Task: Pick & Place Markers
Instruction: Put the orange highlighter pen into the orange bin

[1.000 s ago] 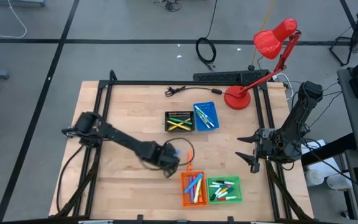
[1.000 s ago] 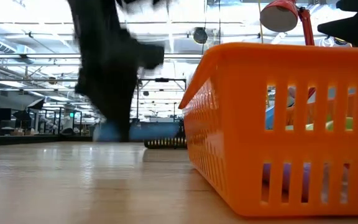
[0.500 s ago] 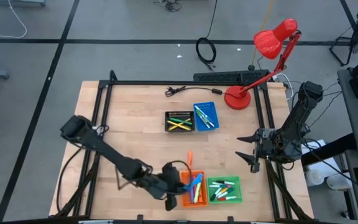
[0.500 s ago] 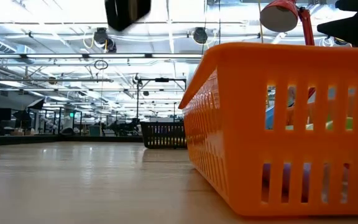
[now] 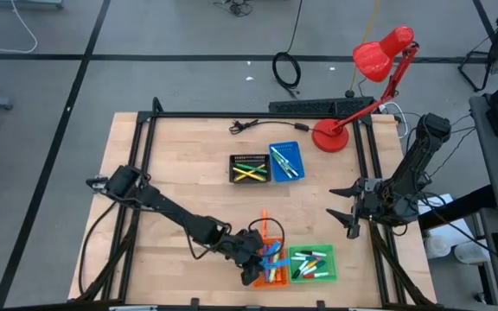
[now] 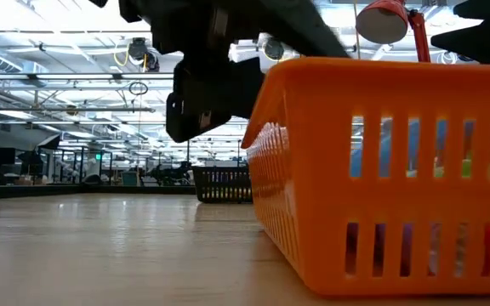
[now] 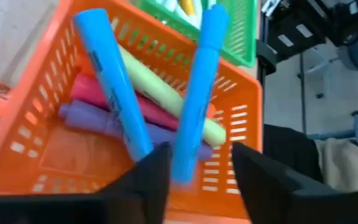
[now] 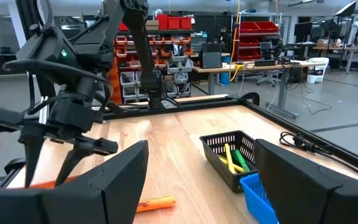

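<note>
Left gripper (image 5: 258, 257) hangs over the near-left corner of the orange tray (image 5: 255, 275) at the front of the table (image 5: 180, 190), its two dark fingers (image 7: 151, 180) parted around the lower end of a blue marker (image 7: 194, 93); whether they press on it or have just let it go cannot be told. That marker stands tilted between the fingers with its far end up over the tray, and in the wrist view it forms a V with a second blue marker (image 7: 114, 87) that lies on a yellow one (image 7: 160, 93), a pink one (image 7: 89, 93) and a purple one (image 7: 98, 121) on the tray floor. An orange marker (image 5: 264, 218) lies loose on the wood just behind the tray. Beside the orange tray sits a green tray (image 5: 313, 263) with more markers; farther back are a black tray (image 5: 249, 168) and a blue tray (image 5: 285, 161), each with markers in it. Half a second ago the left gripper was just left of the orange tray and out at the tray's side; now it is over the tray's edge, and in the low view the dark arm is up above the tray's left rim. One second ago it was farther back on the table, near the loose orange marker. Right gripper (image 5: 344, 212) waits over the right side of the table with its fingers spread wide and nothing in them, in the same place as before.
</note>
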Tool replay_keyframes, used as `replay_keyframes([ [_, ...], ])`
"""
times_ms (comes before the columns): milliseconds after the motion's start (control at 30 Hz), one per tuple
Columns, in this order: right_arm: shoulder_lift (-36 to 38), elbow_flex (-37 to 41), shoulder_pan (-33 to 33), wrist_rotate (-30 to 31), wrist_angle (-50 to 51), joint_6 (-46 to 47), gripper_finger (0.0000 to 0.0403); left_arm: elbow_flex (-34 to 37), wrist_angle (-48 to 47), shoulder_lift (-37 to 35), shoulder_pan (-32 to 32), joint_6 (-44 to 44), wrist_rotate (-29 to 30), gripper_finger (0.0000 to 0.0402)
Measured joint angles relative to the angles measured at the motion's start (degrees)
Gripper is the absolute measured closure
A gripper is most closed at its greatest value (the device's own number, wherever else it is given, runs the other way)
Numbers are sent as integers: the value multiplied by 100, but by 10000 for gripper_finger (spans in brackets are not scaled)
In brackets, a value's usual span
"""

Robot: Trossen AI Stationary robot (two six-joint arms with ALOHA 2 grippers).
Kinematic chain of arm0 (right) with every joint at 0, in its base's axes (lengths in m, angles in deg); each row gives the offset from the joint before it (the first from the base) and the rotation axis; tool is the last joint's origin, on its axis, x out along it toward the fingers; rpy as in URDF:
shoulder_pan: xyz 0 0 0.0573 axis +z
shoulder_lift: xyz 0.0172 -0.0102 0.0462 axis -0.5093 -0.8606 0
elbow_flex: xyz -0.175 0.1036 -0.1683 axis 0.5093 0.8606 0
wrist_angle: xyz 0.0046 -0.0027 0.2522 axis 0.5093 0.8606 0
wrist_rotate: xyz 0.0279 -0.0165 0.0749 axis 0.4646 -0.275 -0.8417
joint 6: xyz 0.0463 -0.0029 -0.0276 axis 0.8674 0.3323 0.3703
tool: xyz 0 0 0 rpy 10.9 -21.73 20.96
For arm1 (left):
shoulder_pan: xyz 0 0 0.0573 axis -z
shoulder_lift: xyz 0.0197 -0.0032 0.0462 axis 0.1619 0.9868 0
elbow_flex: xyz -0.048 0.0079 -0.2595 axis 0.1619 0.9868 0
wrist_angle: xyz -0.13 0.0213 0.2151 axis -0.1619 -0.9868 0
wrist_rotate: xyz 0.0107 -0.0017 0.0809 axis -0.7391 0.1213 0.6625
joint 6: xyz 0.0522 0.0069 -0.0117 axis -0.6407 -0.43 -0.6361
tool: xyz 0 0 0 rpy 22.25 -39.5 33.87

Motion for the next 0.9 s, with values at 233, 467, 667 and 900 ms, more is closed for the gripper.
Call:
replay_keyframes([
  [233,0,0,0,0,-2,2,124,0,2,-113,-111,25,-533,138],
  [467,0,0,0,0,-2,2,124,-2,-622,-653,-504,-403,-306,112],
  [667,1,0,0,0,-2,2,124,-11,-805,-790,-992,-1023,600,111],
  [900,0,18,0,-3,-7,-24,124,-4,-548,29,-1619,-796,-232,110],
])
